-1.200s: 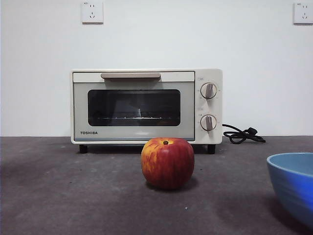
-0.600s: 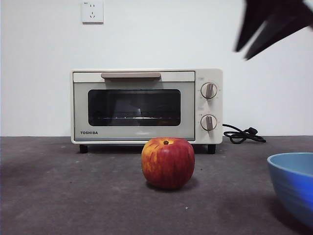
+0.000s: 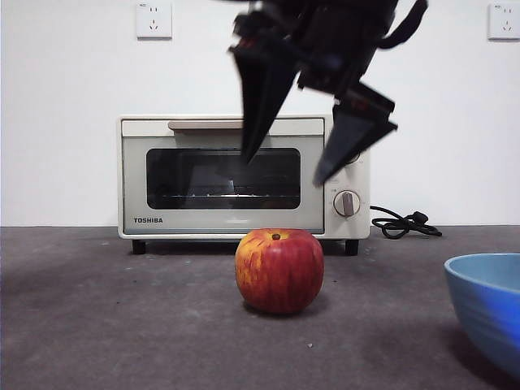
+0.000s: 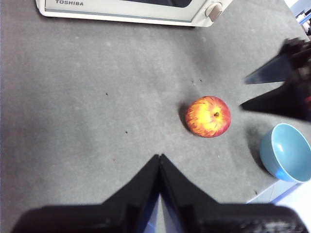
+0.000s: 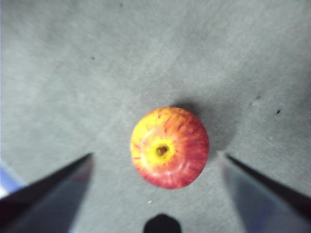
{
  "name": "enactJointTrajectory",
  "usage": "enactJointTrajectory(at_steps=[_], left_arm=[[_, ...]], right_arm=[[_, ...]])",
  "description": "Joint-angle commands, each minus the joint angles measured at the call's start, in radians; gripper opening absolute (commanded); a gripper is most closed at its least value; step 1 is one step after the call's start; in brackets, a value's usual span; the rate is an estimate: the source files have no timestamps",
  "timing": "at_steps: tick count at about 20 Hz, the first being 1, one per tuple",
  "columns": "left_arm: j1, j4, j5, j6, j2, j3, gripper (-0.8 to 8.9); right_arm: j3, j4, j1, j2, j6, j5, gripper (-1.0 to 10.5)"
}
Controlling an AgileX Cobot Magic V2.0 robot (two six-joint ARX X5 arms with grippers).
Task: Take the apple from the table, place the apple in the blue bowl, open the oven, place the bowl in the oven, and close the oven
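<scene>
Apple: red, yellow-streaked, dark stem dimple.

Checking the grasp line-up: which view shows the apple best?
The right wrist view: the apple sits centred between the right gripper's open jaws, stem dimple visible. The front view shows its side under the gripper; the left wrist view shows it small and distant.

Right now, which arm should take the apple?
Right. The right gripper hangs directly above the apple with its jaws spread wider than the fruit, which sits centred between them in the right wrist view. The left gripper is shut and set well back from the apple.
</scene>
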Motion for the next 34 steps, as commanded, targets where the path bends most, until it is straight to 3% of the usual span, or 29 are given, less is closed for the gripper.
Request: enactJointTrajectory(at_steps=[1,18,19,20,23,28,34], left_arm=[[-0.003,-0.005,0.005,0.012,-0.002,0.004,-0.05],[-0.003,-0.011,0.004,0.035,-0.002,0.004,-0.05],[-0.003,-0.01,0.004,0.038,0.001,0.004,-0.05],[-0.003,-0.011,0.004,0.038,0.003,0.004,-0.05],[-0.003,-0.011,0.004,0.04,0.003,0.004,-0.05],[-0.002,-0.014,0.004,0.05,0.003,0.004,-0.05],[-0.003,-0.015,0.004,0.054,0.003,0.004,-0.05]], right_arm=[[0.003,0.003,0.006,0.035,0.019,0.05,7.3],[0.003,0.079,0.045,0.256,0.025,0.06,7.2],[0.003,0.08,0.045,0.261,0.043,0.06,6.9],[0.003,0.077,0.045,0.261,0.053,0.06,5.6],[0.003,0.059,0.045,0.261,0.064,0.059,0.1],[0.01,0.024,0.044,0.244,0.093,0.06,-0.1],[0.011,-0.106,0.044,0.068,0.089,0.061,-0.1]])
